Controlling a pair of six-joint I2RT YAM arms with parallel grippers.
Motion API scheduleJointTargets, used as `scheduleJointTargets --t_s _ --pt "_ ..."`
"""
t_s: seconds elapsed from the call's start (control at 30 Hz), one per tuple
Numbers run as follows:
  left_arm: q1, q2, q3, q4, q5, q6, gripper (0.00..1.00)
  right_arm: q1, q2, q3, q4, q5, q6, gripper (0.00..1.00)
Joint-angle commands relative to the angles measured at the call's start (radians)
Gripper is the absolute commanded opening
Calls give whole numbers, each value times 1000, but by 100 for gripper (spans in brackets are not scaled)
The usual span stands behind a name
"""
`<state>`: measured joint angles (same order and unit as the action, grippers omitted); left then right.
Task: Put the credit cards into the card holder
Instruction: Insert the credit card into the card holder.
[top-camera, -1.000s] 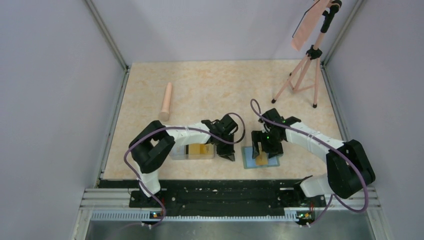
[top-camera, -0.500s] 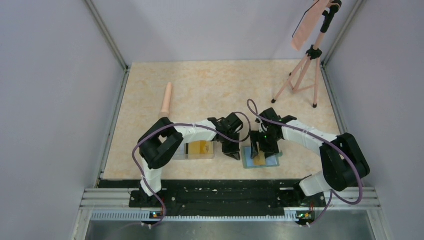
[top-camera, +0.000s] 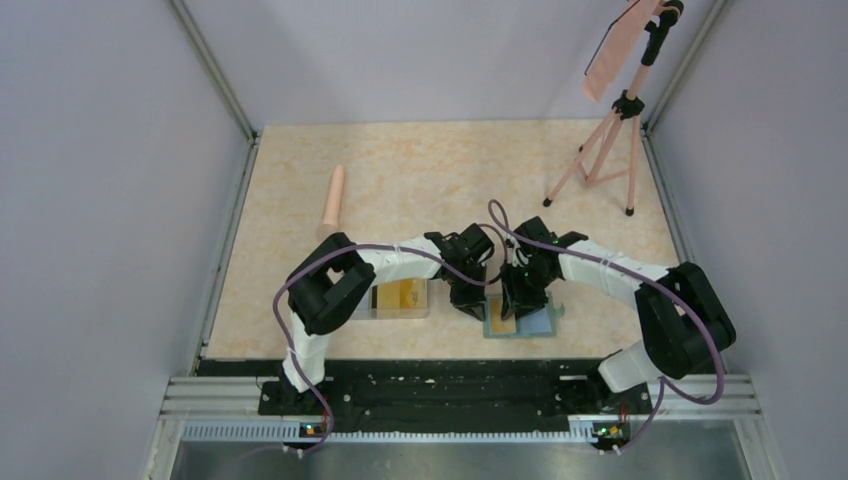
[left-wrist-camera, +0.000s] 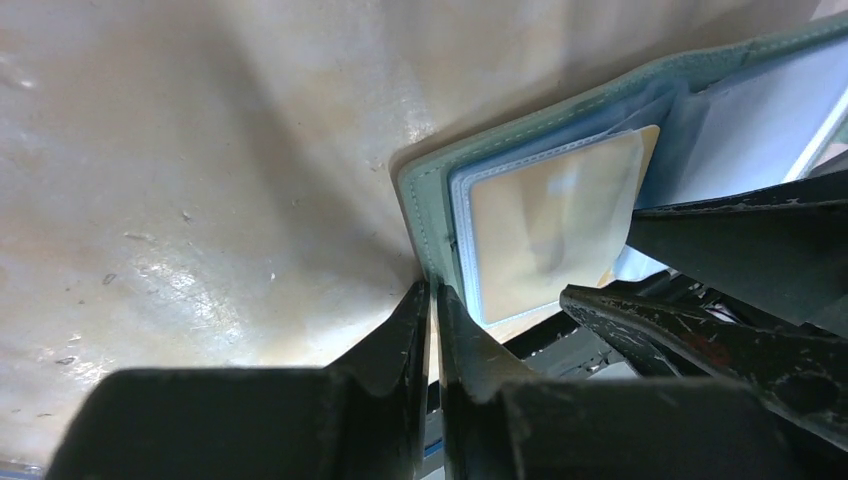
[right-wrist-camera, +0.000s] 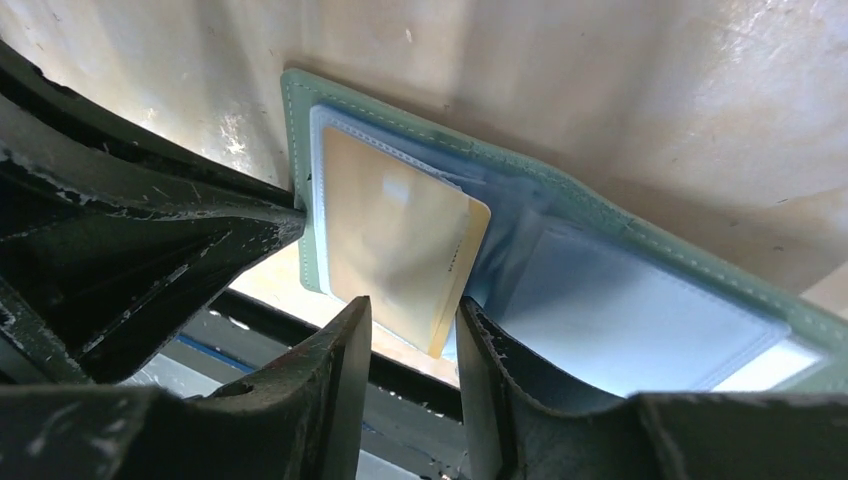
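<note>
My left tool (left-wrist-camera: 432, 292), shut tight, pins the card holder (left-wrist-camera: 413, 200); my right tool (right-wrist-camera: 412, 335) is partly open at the yellow card (right-wrist-camera: 400, 230). I'd keep it flat and slide it deeper in.

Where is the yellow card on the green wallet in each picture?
Top external: the yellow card is low in the middle, a small patch between the two arms' tips.
Left wrist: the yellow card is right of centre, on the see-through page.
Right wrist: the yellow card is near the centre, slanted, just above the fingers.
Shared landmark: the green wallet lies under the card in all three.
</note>
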<state>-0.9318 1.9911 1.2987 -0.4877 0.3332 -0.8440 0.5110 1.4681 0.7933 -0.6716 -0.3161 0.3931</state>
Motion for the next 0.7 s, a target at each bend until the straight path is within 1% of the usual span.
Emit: scheduleJointTargets --t_s 0.0,0.03,0.13,0.17,0.27,0.4,0.5,0.6,0.67 --pt "-16 5 30 12 -14 21 11 34 15 52 46 -42 17 37" --pt "-16 -6 29 6 -22 25 12 34 13 59 34 -23 14 41" --pt "-16 -53 29 -12 -54 54 14 34 -17 80 1 44 3 59" --pt "-16 -81 24 -15 -73 58 17 34 -29 90 -11 60 0 64" --pt "-14 -171 -10 20 -117 72 24 34 -60 128 -43 98 -5 73" --pt "10 -312 -91 111 -130 66 33 35 -68 201 -75 110 -10 75" --pt "54 -436 -186 201 -94 49 36 36 -50 263 -86 87 -13 75" --pt "135 -565 -302 276 -41 16 37 55 -13 335 -96 68 -12 75" --pt "227 -660 -396 322 0 -11 37 74 18 389 -99 54 -11 75"
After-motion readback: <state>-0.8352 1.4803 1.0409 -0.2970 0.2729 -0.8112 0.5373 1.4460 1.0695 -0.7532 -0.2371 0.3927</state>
